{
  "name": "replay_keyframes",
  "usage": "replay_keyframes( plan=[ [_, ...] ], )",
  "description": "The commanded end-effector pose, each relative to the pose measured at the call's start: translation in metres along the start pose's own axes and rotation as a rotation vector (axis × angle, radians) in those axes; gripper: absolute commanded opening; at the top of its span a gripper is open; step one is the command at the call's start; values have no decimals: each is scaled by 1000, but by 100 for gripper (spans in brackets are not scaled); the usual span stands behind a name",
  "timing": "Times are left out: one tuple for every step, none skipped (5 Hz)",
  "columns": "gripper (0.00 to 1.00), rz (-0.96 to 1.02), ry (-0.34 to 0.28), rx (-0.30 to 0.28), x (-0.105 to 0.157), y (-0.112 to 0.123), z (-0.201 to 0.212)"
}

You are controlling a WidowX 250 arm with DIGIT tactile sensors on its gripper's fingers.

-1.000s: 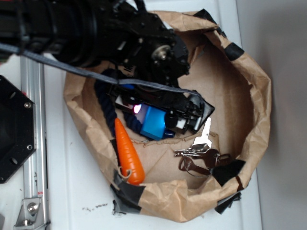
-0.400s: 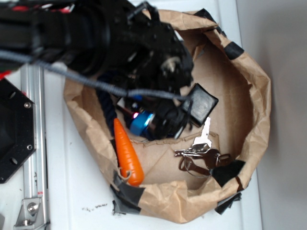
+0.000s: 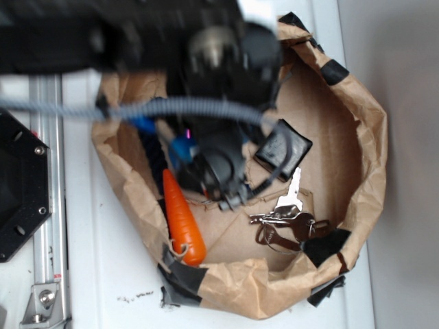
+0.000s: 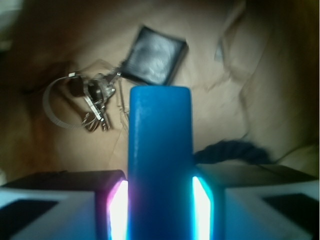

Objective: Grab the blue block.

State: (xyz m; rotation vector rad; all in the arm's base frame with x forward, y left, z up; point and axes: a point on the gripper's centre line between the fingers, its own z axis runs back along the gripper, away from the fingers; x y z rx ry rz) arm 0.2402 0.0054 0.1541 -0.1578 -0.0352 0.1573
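At lower centre of the wrist view, the gripper (image 4: 160, 210) is clamped on the blue block (image 4: 160, 160), which stands upright between both pads. Behind it, upper centre, lie a black square pad (image 4: 155, 55) and keys (image 4: 92, 97) on brown paper (image 4: 260, 100). Exterior view: orange carrot (image 3: 182, 219) at lower left of the paper.

White counter (image 3: 103, 267) with dark specks near front edge, metal rail (image 3: 48, 205) and black plate (image 3: 20, 185) at left, grey surface (image 3: 405, 171) at right.
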Motion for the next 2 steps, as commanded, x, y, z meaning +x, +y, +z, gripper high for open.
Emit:
replay_keyframes(
  plan=[
    [0, -141, -102, 115, 9, 33, 62],
    [0, -124, -126, 113, 11, 34, 57]
  ],
)
